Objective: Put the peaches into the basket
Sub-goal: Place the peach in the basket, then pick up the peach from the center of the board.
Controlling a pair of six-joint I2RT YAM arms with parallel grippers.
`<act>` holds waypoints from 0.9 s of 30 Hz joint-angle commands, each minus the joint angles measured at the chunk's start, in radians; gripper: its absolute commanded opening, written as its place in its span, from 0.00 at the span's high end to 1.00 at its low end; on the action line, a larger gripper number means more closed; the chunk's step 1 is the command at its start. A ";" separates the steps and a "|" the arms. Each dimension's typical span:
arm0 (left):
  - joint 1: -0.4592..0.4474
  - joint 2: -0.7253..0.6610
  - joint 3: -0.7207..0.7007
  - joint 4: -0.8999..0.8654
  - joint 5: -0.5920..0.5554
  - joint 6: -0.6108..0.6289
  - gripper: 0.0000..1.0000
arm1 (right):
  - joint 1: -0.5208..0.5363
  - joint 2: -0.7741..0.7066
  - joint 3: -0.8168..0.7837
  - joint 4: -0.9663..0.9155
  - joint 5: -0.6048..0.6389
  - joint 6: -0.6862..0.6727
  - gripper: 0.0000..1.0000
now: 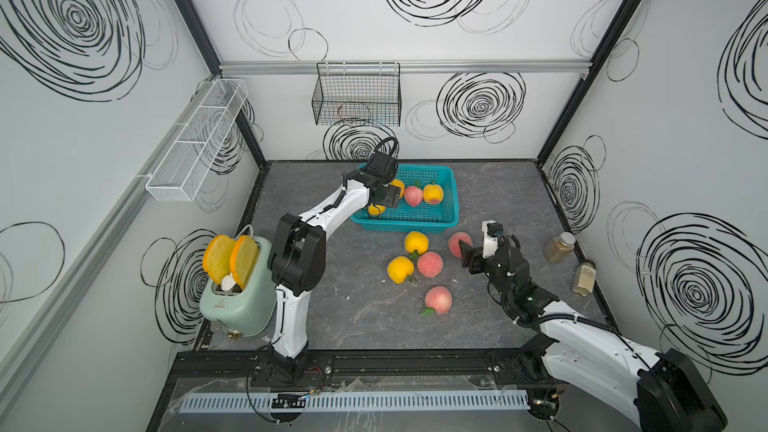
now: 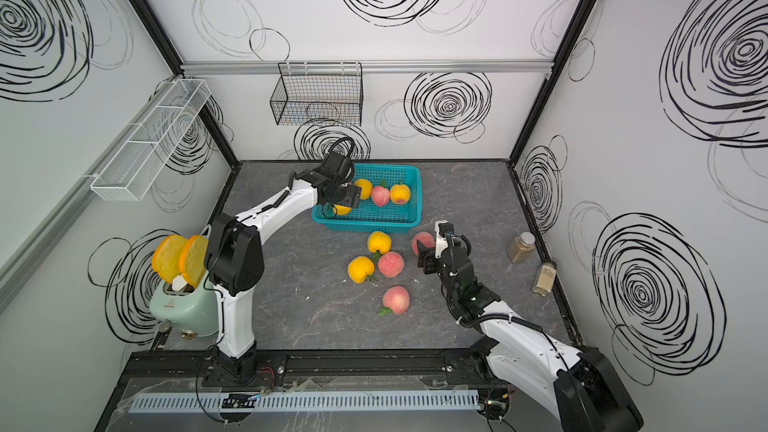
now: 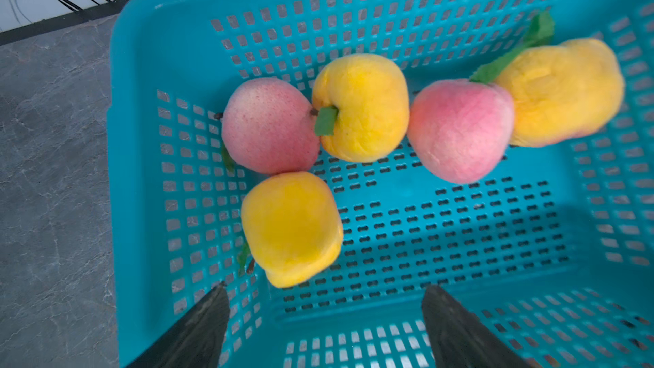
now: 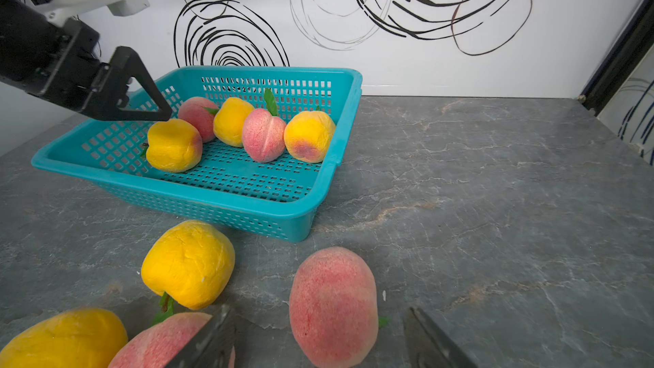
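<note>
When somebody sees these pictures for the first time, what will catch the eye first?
Surely the bright peaches: five lie in the teal basket at the back of the dark table, and five more lie loose in front of it. Then the open left gripper above the basket, and the open right gripper close to a pink peach.

No legible text or labels

Left hand (image 3: pixel 325 286) spread, right hand (image 4: pixel 318 309) spread
</note>
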 commanded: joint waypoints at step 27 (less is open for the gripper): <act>0.189 -0.633 -0.609 0.232 0.269 -0.002 0.11 | -0.190 0.224 -0.023 0.148 -0.266 0.115 0.21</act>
